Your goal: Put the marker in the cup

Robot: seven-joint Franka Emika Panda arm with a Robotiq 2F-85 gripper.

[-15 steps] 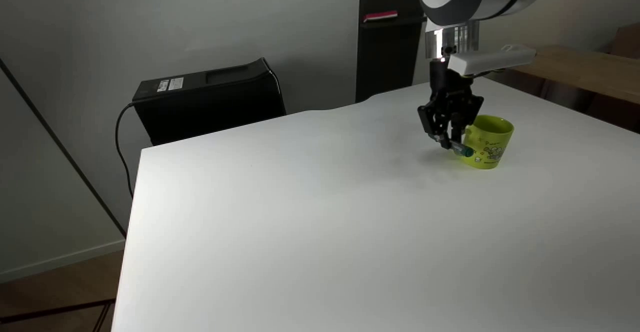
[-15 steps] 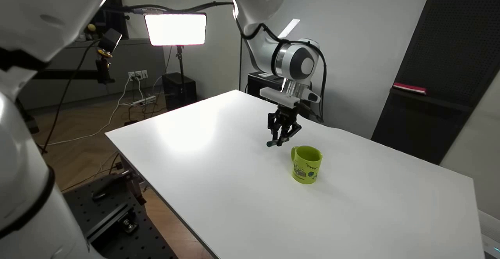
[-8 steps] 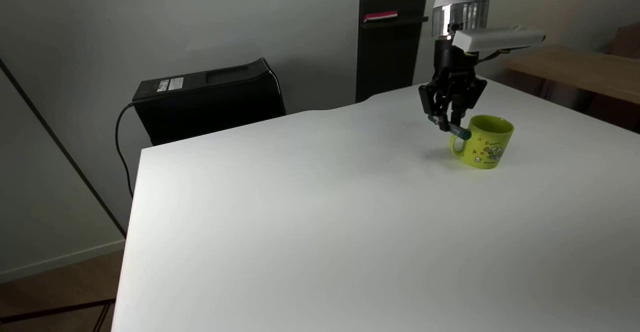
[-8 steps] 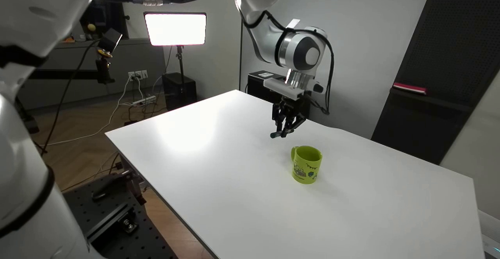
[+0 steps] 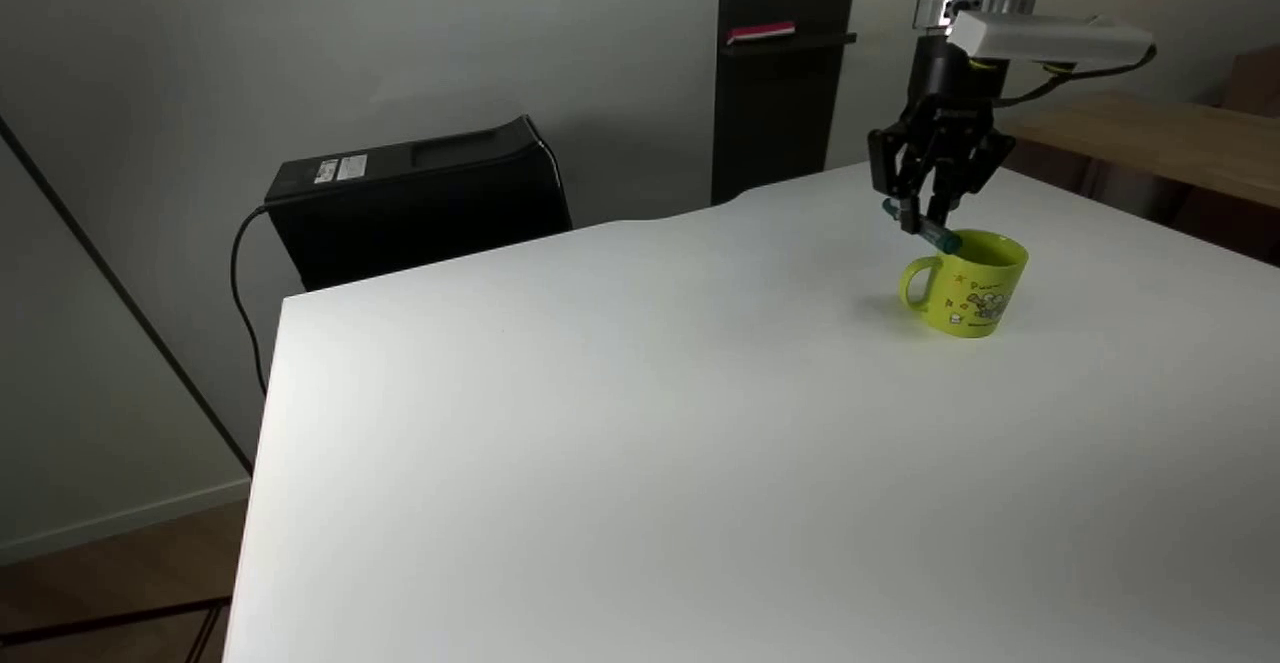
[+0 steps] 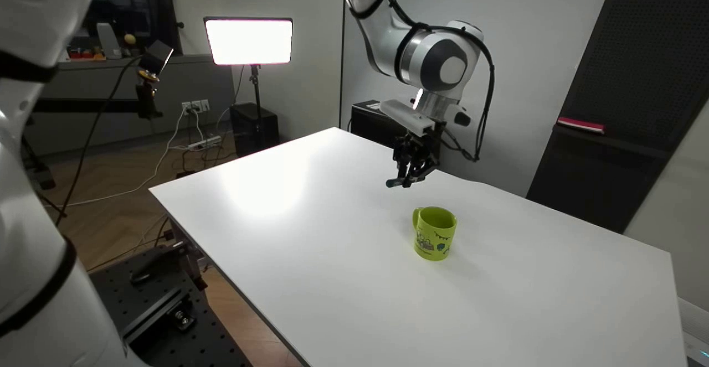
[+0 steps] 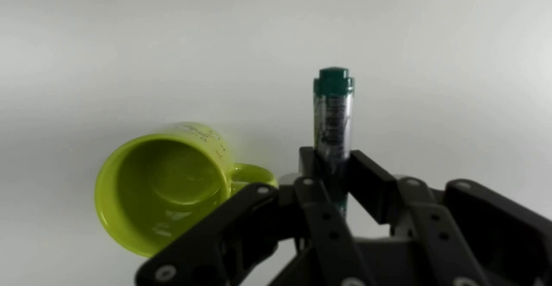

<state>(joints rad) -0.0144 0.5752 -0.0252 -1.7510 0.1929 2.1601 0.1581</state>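
Gripper (image 7: 332,165): mine; its two fingers (image 7: 373,187) grasp the marker (image 7: 334,122), one pressed to each side of the barrel.
Marker position: held above the table (image 6: 332,300), green end projecting past my fingertips; in the wrist view it lies outside the rim of the cup (image 5: 975,293), on the handle side, with white surface between.
Cup stance: upright, mouth upward, well inside the table's edges in both exterior views.
Far table edge: passes behind my gripper in both exterior views; my fingertips appear on the near side of it.
Black box (image 5: 420,203): just beyond that edge, behind my wrist in an exterior view.
Room at table height: a broad white stretch between the cup and the near edges in both exterior views.
Arm (image 6: 426,62): reaches in from above, a black cable (image 6: 487,90) looping out beside the wrist.
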